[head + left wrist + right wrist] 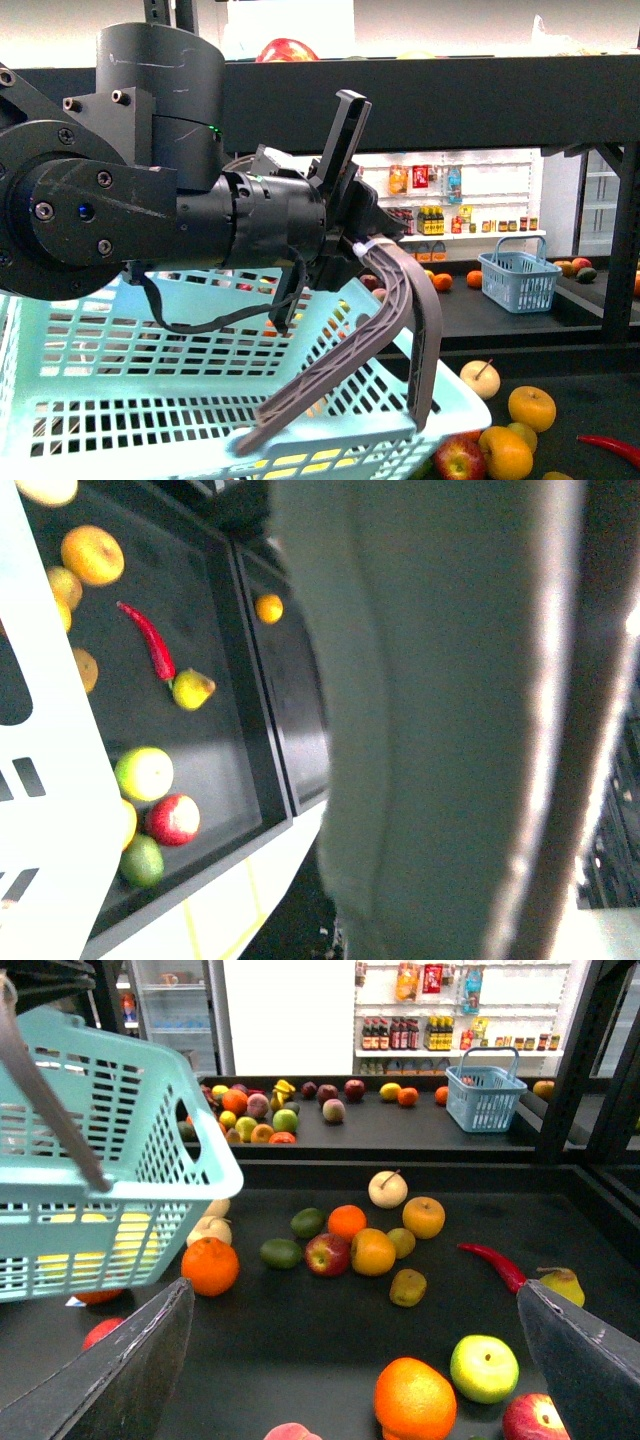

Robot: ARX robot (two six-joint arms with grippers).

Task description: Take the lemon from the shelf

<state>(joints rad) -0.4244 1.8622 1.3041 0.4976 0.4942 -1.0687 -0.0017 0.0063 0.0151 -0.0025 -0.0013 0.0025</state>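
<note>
Shelf point(300, 1360): black trays with raised lips, I think so that round fruit does not roll off. The red chili point(490, 1263) lies on the nearest tray, and I place everything from it.
Basket point(120, 400): turquoise and held above the tray, well apart from the chili on my left side. I judge it is there to receive the fruit.
Left pincer point(337, 430): the fingers are spread and hang in front of the basket wall. I cannot tell if it carries the basket.
Right pincer point(355, 1300): the fingers are wide apart with nothing between them. It is over the tray, nearer to me than the chili, and faces the fruit.
Upright post point(578, 1060): it stands behind the chili and is an edge to avoid when reaching.
Fruit group point(372, 1252): apples and oranges crowded together between the chili and the basket.
Green apple point(484, 1368): near the chili on my side, possibly in the way.
Lemon point(562, 1285): I judge it is the small yellow pointed fruit just beside the chili's end, away from the basket. There is bare tray around it up to the lip.
</note>
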